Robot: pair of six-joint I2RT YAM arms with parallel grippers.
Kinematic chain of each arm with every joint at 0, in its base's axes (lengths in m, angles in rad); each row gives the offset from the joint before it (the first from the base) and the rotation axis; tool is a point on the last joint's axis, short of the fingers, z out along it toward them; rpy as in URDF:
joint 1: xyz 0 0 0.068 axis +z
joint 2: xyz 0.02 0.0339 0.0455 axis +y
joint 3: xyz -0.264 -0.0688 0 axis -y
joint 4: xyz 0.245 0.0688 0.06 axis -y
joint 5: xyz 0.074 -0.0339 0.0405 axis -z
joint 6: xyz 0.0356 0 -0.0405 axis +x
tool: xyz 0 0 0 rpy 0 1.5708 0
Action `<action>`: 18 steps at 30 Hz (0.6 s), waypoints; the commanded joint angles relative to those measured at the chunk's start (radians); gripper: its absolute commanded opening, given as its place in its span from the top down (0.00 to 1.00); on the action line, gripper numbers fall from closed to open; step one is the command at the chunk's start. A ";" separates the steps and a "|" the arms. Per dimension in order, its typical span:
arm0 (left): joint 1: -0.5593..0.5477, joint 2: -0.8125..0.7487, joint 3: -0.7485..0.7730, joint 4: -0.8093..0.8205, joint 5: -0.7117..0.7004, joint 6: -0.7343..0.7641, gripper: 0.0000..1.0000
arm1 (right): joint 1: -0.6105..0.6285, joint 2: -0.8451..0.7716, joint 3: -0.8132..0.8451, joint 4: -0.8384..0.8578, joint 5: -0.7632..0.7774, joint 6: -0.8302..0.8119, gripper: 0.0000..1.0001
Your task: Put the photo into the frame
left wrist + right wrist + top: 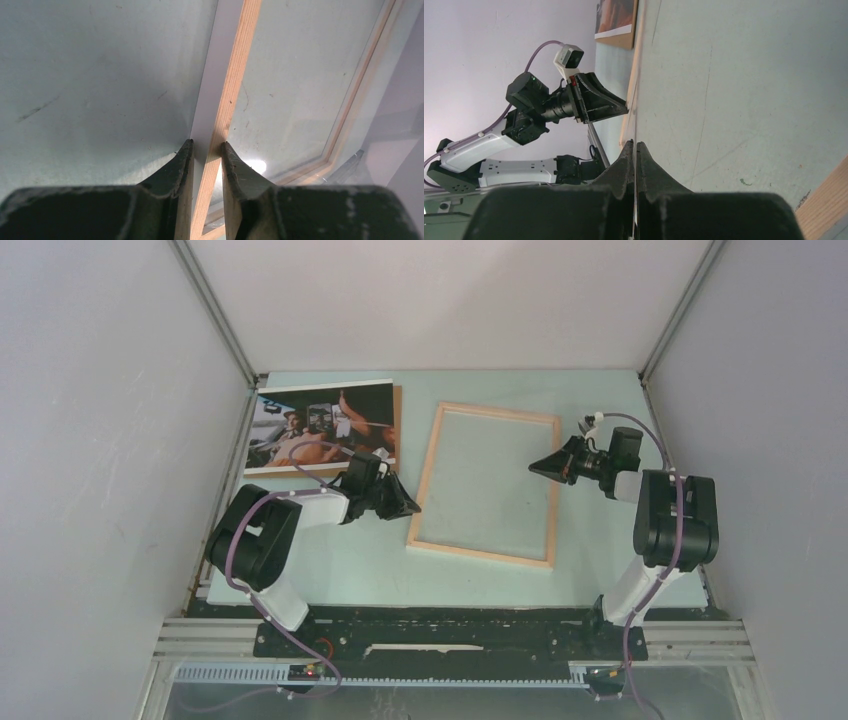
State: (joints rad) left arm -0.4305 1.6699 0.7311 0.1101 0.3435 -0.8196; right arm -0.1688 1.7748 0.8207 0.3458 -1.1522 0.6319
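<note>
Pale wood frame point(487, 485), clear pane, L claw point(411, 507) pinching its rail, R claw point(533, 468) pressed together

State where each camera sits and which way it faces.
Top external: above, behind the bases, looking down on table, photo, frame; both arms show.
Left wrist: faces along the frame's left rail; left end effector grips it.
Right wrist: faces across the frame toward the left arm; right end effector shut.
Shared: both wrist views show the frame.
</note>
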 commanded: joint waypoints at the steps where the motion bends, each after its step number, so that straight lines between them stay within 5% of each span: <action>1: -0.017 0.001 -0.021 -0.015 0.021 0.010 0.87 | 0.048 0.017 -0.017 0.066 -0.081 0.056 1.00; 10: -0.017 -0.007 -0.027 -0.016 0.020 0.009 0.87 | 0.053 0.075 -0.016 0.137 -0.070 0.094 1.00; 18: -0.017 -0.007 -0.025 -0.016 0.022 0.011 0.87 | 0.050 0.070 0.029 0.034 -0.080 0.008 1.00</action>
State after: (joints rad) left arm -0.4274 1.6684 0.7311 0.1059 0.3408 -0.8192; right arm -0.1677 1.8423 0.8314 0.4335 -1.1610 0.6968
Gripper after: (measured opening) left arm 0.251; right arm 0.013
